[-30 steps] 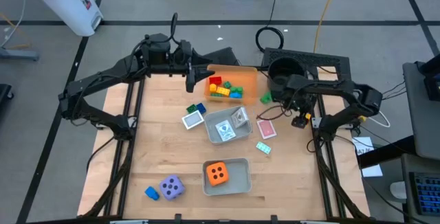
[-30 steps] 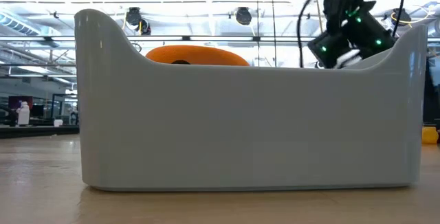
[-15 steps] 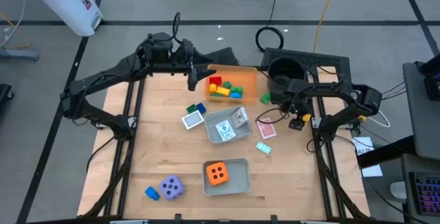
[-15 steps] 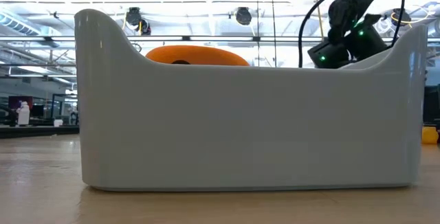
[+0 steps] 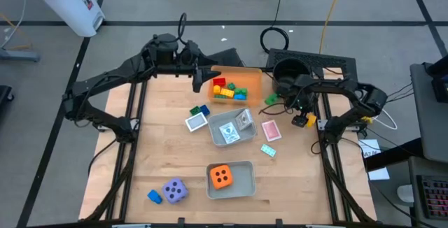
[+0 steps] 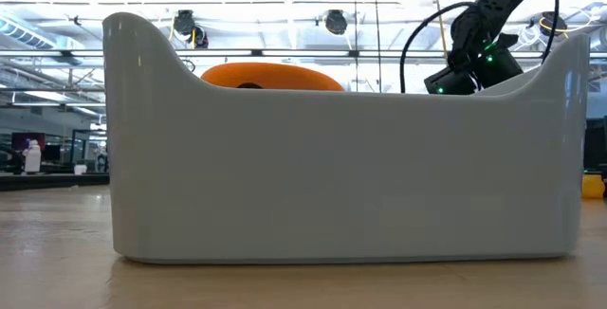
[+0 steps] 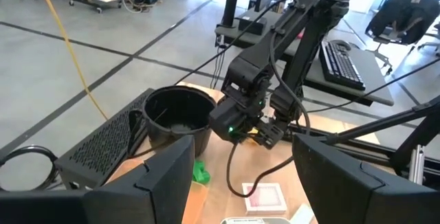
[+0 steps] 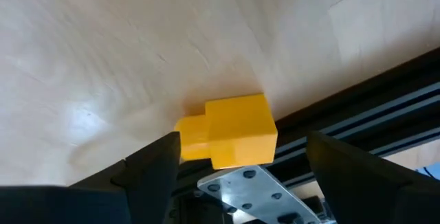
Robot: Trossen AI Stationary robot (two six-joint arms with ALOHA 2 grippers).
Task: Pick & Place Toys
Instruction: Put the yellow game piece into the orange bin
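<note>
A yellow brick (image 5: 303, 122) lies on the table at its right edge, against the frame rail; it also shows in the right wrist view (image 8: 230, 136). My right gripper (image 5: 301, 115) is open just above it, one finger on either side (image 8: 240, 163); whether a finger touches it, I cannot tell. My left gripper (image 5: 198, 76) is open and empty beside the orange tray (image 5: 253, 81), which holds several bricks. A green brick (image 5: 270, 100), a pink card (image 5: 270, 130) and a teal card (image 5: 268, 150) lie on the table. The orange die (image 5: 222, 177) sits in a grey tray (image 5: 246, 186).
A black pot (image 5: 285, 70) stands beyond the far right corner. A second grey tray (image 5: 222, 138) holds cards at mid-table. A purple die (image 5: 174, 190) and a blue brick (image 5: 154, 196) lie near the front left. In the low view the grey tray (image 6: 341, 176) blocks most of the table.
My right gripper has gone down toward the yellow brick at the table's right edge, staying open. The brick has kept its place.
</note>
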